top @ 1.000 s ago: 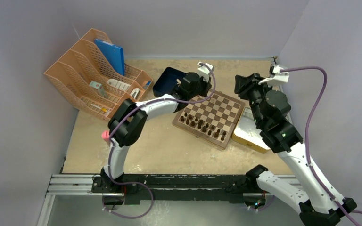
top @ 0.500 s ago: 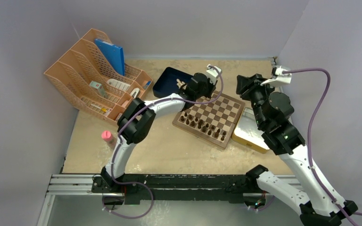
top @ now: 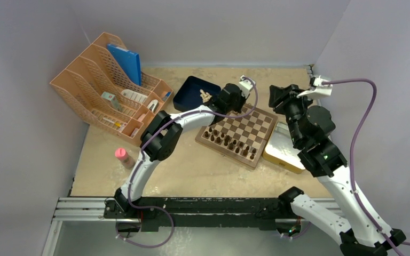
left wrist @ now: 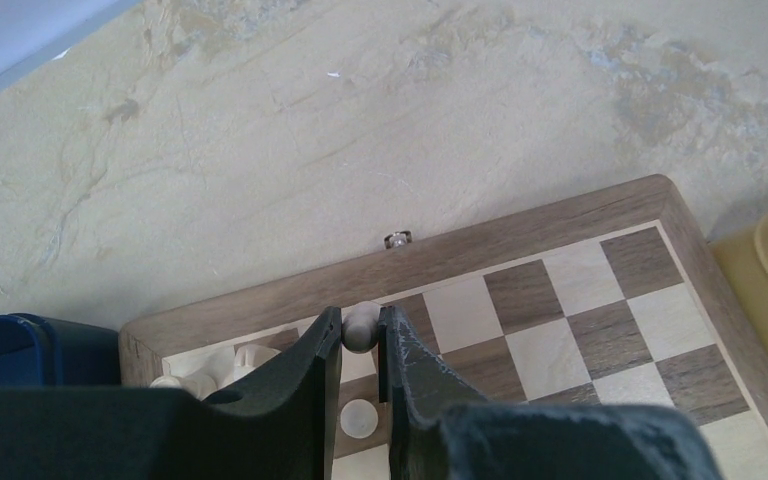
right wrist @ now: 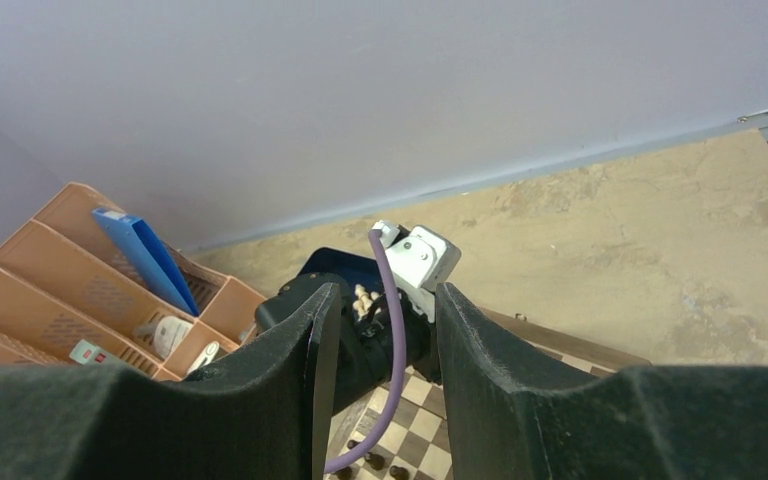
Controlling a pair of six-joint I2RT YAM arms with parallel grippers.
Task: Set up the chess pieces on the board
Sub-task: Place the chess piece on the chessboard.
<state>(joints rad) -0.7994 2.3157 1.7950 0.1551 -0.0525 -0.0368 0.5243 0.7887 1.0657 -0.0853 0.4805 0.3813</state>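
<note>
Cream chess piece (left wrist: 362, 330) pinched in left gripper (left wrist: 360, 316) over board (left wrist: 560, 222) shows only at the wrist; right gripper (right wrist: 384, 300) part-open, empty.

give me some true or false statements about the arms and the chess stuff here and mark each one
1. The left pincer is shut on a small pale cream wooden chess piece. True.
2. The dark brown chess pieces fill the far rows of the square brown-and-cream checkered wooden chessboard. False: they stand along its near side.
3. The right pincer grips a chess piece. False: its jaws stand open with nothing between them.
4. The dark blue square tray sits off the chessboard, by its far left corner. True.
</note>
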